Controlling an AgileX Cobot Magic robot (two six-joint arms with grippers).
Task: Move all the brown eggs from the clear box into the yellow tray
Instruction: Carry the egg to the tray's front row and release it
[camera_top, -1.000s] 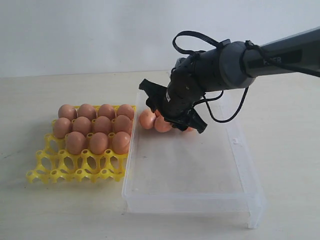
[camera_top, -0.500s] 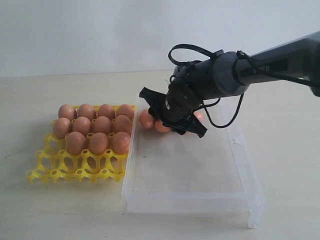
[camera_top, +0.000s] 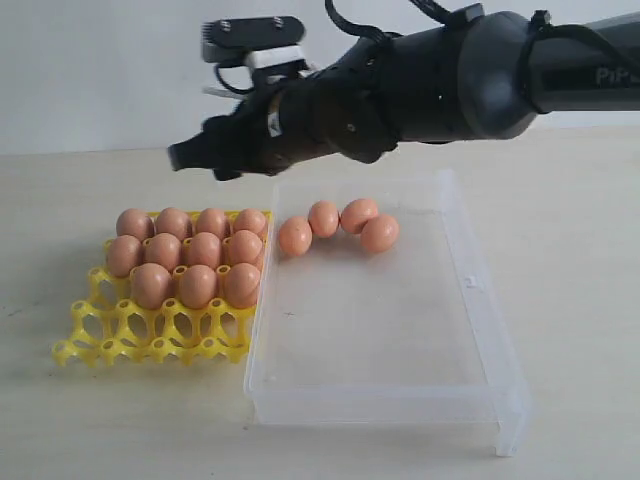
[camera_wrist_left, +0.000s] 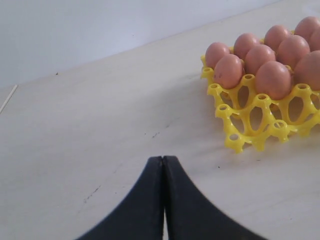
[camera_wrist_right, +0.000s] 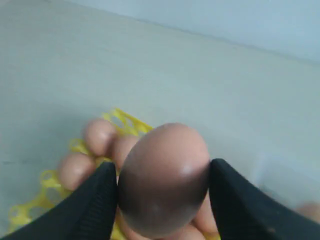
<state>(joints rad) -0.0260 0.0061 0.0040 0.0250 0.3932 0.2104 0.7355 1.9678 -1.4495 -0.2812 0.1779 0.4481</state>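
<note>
The right gripper (camera_wrist_right: 162, 167) clasps one smooth orange-brown oval egg (camera_wrist_right: 165, 192), raised, apparently above the bright yellow plastic lattice egg tray (camera_top: 150, 342). Four more eggs (camera_top: 324, 218) lie at the far end of the large clear rectangular plastic box (camera_top: 482, 300). The left gripper (camera_wrist_left: 163, 161) is pressed together, empty.

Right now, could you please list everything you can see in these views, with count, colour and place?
table: one, pale beige, under everything.
clear box: one, transparent, right of centre.
yellow tray: one, bright yellow, beside the box's left wall; front cups empty.
eggs in tray: eleven, orange-brown, filling the three rear rows but for one left cup.
eggs in box: four, orange-brown, clustered at the far end.
held egg: one, orange-brown, in the air above the tray.
right gripper: one, black, shut on the held egg.
left gripper: one, black, shut and empty, over bare table near a tray corner.
</note>
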